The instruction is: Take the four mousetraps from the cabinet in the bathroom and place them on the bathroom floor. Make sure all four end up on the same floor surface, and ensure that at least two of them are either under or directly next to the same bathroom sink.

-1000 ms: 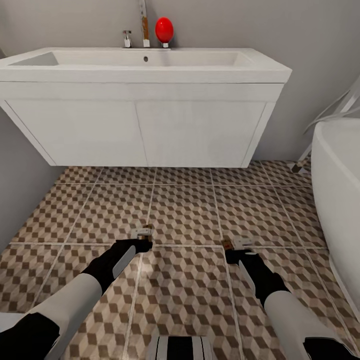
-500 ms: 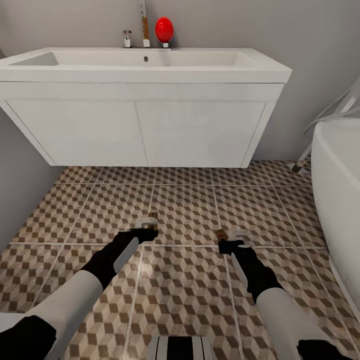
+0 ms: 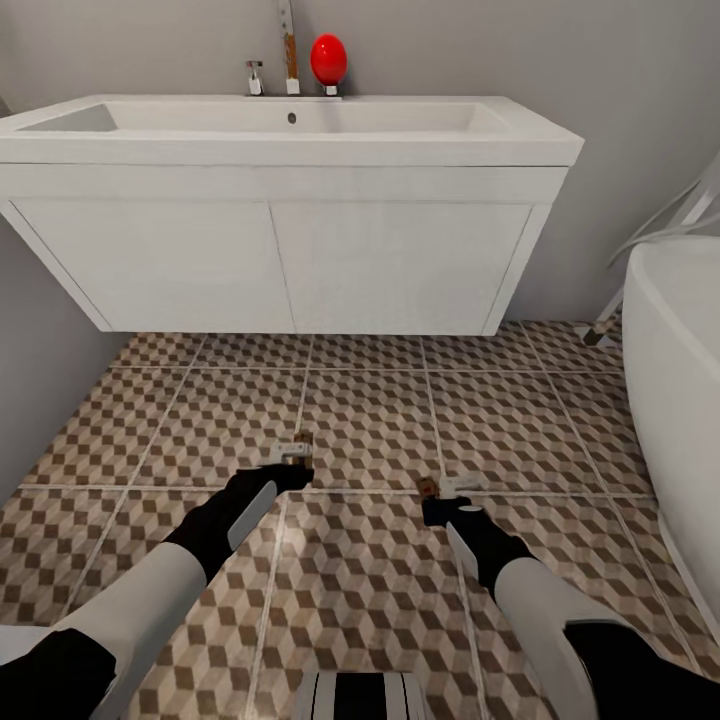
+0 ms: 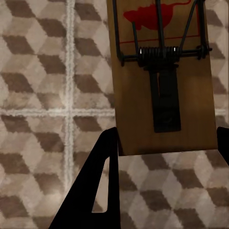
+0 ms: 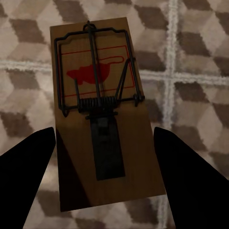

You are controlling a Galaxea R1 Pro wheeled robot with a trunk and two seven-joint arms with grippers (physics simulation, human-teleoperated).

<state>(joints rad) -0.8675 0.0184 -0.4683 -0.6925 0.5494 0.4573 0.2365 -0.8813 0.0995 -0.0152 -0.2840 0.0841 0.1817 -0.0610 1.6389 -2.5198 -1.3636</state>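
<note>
Right gripper [image 3: 432, 497] has slid left, both low over the bathroom floor [image 3: 370, 420] before the sink [image 3: 290, 150]; each mousetrap [image 4: 162, 81] [image 5: 102, 114] sits between spread fingers, still gripped, so next: lower both to the floor, release them.

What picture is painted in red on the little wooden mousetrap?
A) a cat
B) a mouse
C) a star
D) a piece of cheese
B: the right wrist view shows the mousetrap held above the tiled floor with a red mouse shape, long tail and all, printed under its wire bar.
</note>
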